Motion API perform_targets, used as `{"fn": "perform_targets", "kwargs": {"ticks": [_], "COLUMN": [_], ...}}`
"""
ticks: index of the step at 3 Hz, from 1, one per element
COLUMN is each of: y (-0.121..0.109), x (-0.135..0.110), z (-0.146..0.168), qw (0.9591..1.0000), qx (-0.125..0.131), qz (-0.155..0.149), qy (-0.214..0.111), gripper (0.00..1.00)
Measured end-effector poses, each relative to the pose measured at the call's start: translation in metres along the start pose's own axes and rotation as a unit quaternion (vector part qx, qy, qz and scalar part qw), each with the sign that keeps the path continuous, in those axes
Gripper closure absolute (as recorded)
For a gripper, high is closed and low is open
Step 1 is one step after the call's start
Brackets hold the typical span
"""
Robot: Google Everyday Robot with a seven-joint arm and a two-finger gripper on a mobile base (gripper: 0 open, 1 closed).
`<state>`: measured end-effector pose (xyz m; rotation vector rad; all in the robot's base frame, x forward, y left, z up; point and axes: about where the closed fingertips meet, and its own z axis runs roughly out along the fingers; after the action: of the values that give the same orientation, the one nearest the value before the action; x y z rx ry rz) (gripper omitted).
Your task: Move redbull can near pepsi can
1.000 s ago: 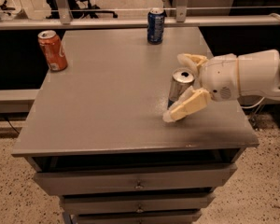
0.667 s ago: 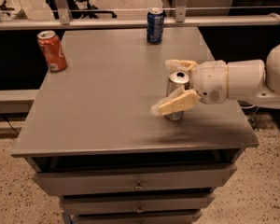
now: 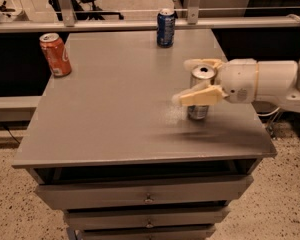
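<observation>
Three cans share the desk (image 3: 120,94), a grey top with drawers (image 3: 145,193) stacked below its front edge. The redbull can (image 3: 203,83), slim and silver, is on the desk's right side, about midway between the front and back edges and nearer the right edge than the centre. It leans slightly, its silver top a little further right than its base. A blurred shadow lies on the desk under and in front of it, and I cannot tell whether the base rests on the desk.

The gripper (image 3: 183,81) reaches in from beyond the desk's right edge, carried by a thick white arm (image 3: 270,81) that runs level above the desk. Its cream fingers (image 3: 200,96) are closing on the redbull can from two sides. One crosses the can's near face below the middle. The other sits behind the can at rim height, towards the desk's back edge. Both tips poke past the can towards the desk's centre.

The pepsi can (image 3: 165,28), dark blue with a silver top, stands upright at the desk's back edge, a little right of the middle of that edge. It is well apart from the redbull can. An orange-red can (image 3: 55,55) stands upright near the desk's back left corner, close to the left edge. A metal rail (image 3: 115,24) runs along just behind the desk's back edge.
</observation>
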<state>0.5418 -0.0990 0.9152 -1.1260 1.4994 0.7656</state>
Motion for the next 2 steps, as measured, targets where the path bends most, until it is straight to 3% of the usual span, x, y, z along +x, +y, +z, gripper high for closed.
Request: {"fn": "perform_targets", "kwargs": {"ticks": [1,2], "y": [-0.044,-0.054], "x": [-0.025,-0.041], "z": [-0.052,-0.064], "qw": [0.9979,0.9964], "qx": [0.051,0.066], "qz": [-0.037,-0.052], "qy": [0.015,0.011], "gripper": [0.87,1.0]}}
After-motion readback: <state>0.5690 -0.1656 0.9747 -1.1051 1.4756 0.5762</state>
